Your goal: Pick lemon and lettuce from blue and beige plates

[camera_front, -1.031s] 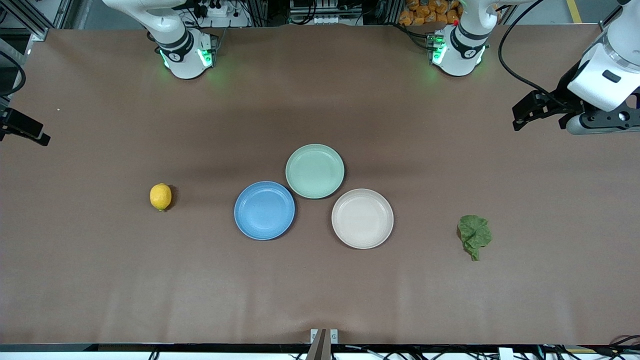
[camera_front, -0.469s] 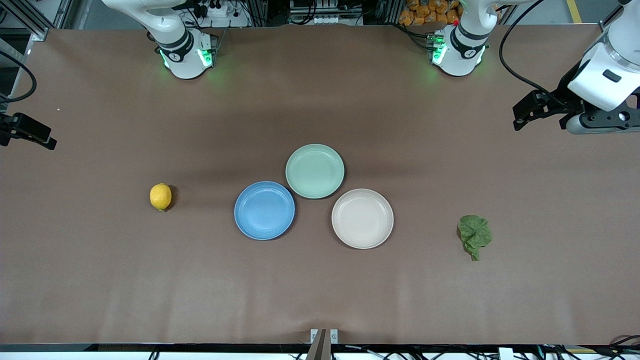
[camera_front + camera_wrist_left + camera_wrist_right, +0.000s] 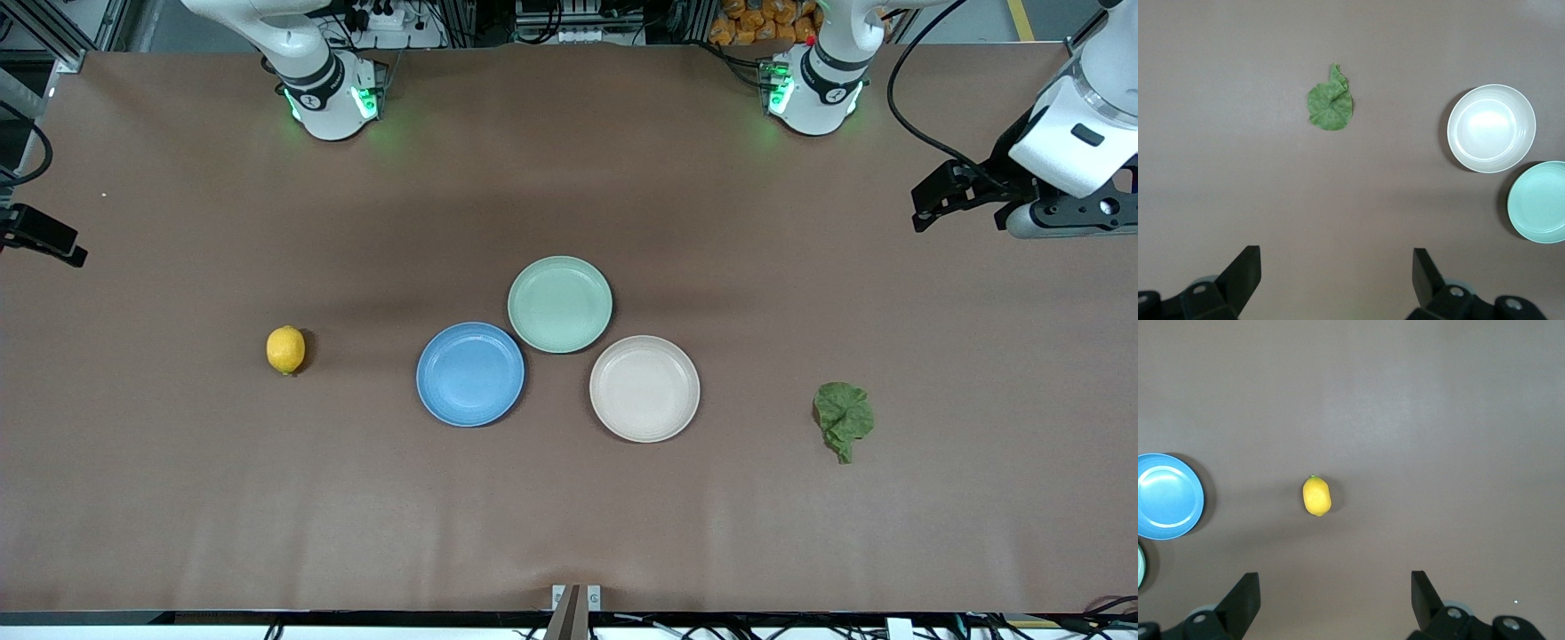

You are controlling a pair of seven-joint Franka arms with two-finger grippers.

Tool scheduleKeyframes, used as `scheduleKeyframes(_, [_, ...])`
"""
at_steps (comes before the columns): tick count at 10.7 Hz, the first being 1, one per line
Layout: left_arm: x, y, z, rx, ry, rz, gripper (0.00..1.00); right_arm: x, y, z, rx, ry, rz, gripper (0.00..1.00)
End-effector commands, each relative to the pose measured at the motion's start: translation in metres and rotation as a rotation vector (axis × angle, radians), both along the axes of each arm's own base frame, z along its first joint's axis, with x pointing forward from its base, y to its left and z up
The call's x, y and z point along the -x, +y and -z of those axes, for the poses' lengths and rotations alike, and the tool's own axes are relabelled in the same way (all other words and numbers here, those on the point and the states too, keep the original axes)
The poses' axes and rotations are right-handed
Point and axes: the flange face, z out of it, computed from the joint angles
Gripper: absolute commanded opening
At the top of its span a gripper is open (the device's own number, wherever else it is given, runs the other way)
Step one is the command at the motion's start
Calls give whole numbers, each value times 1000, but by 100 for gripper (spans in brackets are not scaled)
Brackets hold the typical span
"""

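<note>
Three plates sit mid-tabletop on my feed: the blue plate (image 3: 470, 374), the beige plate (image 3: 645, 388) and a mint plate (image 3: 560, 304), each one bare. I can read no labels or writing on any of them. I see the lemon (image 3: 285, 349) lying on the tabletop (image 3: 569, 516) toward the right arm's end, well apart from the blue plate. I see the lettuce (image 3: 844, 419) lying toward the left arm's end, well apart from the beige plate. My left gripper (image 3: 1337, 279) hangs high over that end, fingers spread wide and holding nothing, pointing down. My right gripper (image 3: 1335, 599) is raised over its own end, also released and holding nothing, with the lemon in its wrist view.
</note>
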Motion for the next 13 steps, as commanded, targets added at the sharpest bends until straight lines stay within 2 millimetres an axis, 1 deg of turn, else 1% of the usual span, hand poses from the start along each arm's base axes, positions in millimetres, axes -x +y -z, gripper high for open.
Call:
scheduleKeyframes(1, [-1,0,-5,14,7,21,100,1,-5,-1,-6,-4,14,100])
scheduleKeyframes(2, [-1,0,-5,14,7,21,100,0,-4,-3,-16,-13,10,100])
scheduleKeyframes(3, [-1,1,-5,12,6,19,100,0,-2,-1,-78,-10,16,100])
scheduleKeyframes(4, [-1,1,-5,12,6,19,100,1,-4,-1,-93,-10,24,100])
scheduleKeyframes(9, [-2,1,-4,12,9,18,100,1,2,2,-101,10,62,100])
scheduleKeyframes(13, [-2,1,-4,12,9,19,100,-1,6,3,-90,13,51,100])
